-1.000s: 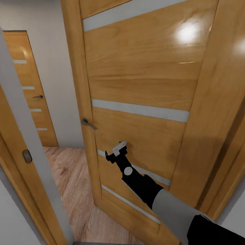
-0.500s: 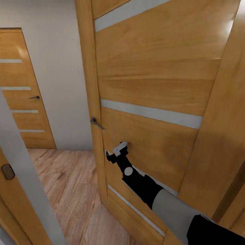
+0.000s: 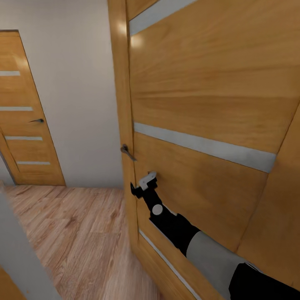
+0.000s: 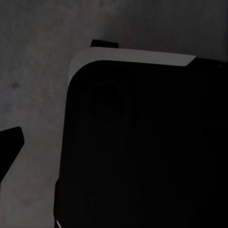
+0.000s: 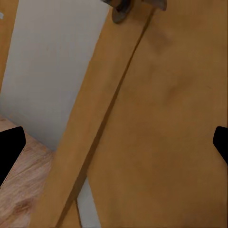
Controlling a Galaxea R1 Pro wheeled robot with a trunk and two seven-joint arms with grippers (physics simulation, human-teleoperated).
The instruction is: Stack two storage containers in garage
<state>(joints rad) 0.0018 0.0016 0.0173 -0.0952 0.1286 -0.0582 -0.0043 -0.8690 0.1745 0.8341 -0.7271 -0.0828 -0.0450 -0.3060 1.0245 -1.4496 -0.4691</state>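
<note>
Neither storage container is in view. My right gripper (image 3: 144,185) is held out in front of an open wooden door (image 3: 200,104), just below its metal lever handle (image 3: 127,152). In the right wrist view the gripper (image 5: 114,145) is open and empty, its two dark fingertips (image 5: 9,148) wide apart, facing the door's edge with the handle (image 5: 124,7) beyond. The left wrist view is dark: one fingertip (image 4: 10,145) shows beside a black part of my own body (image 4: 137,142) over a grey surface.
Past the door's edge lies a hallway with a light wood-plank floor (image 3: 71,233), a white wall (image 3: 79,104) and a second, shut wooden door (image 3: 25,112) at the far left. A grey door frame (image 3: 16,258) crosses the lower left corner.
The whole view has shifted: the door's edge and handle now sit further right, the near frame has slid off to the left, and more hallway floor shows. My right arm keeps its place in the picture.
</note>
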